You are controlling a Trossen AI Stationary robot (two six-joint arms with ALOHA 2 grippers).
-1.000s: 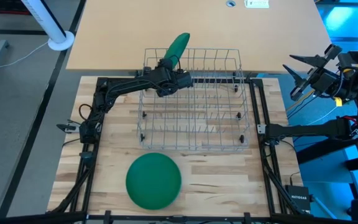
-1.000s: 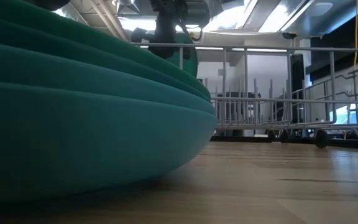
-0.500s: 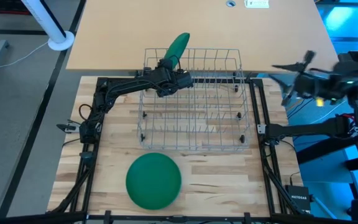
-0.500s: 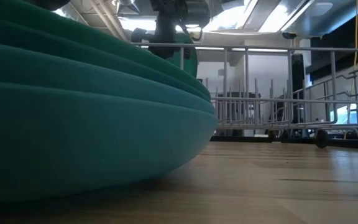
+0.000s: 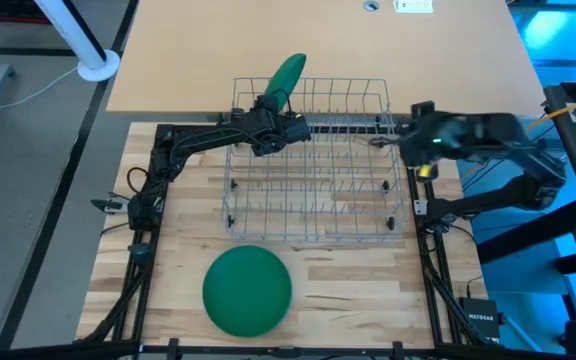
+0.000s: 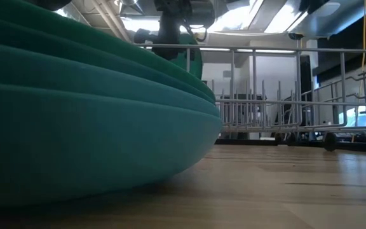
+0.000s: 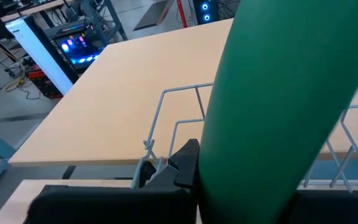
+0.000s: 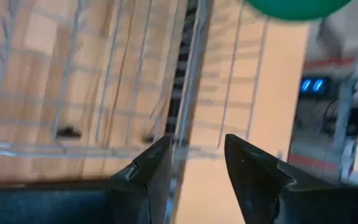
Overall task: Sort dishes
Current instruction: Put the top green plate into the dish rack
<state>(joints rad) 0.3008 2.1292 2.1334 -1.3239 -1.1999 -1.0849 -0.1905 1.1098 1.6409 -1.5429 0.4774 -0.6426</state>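
Observation:
A stack of green plates (image 5: pixel 247 290) lies flat near the table's near edge and fills the left of the low view (image 6: pixel 75 127). One more green plate (image 5: pixel 288 76) stands on edge over the far left corner of the wire rack (image 5: pixel 313 205). My left gripper (image 5: pixel 268 108) is shut on that plate, which fills the left wrist view (image 7: pixel 278 106). My right gripper (image 5: pixel 386 140) is open over the rack's far right corner. In the right wrist view its fingers (image 8: pixel 196 146) stand on either side of a rack wire (image 8: pixel 188 74). My left gripper pinches the held plate by its rim (image 7: pixel 207 168) between two fingers, reaching in from the table's left. The plate is on edge and tilted, and it sticks out beyond the fingers toward the far side. Whether its lower edge touches the rack's rim cannot be told.
The wire rack sits mid-table with its rows of upright tines (image 6: pixel 265 111). A lighter tabletop (image 5: pixel 268 40) lies beyond its far rim. Black frame rails (image 5: pixel 423 260) run along both sides of the wooden board. There is bare wood to the right of the plate stack (image 5: pixel 368 290).
My right arm has swung in from beyond the table's right edge toward the left, and its gripper now hangs over the rack's far right corner. The left gripper and its plate have kept still, as has the stack.

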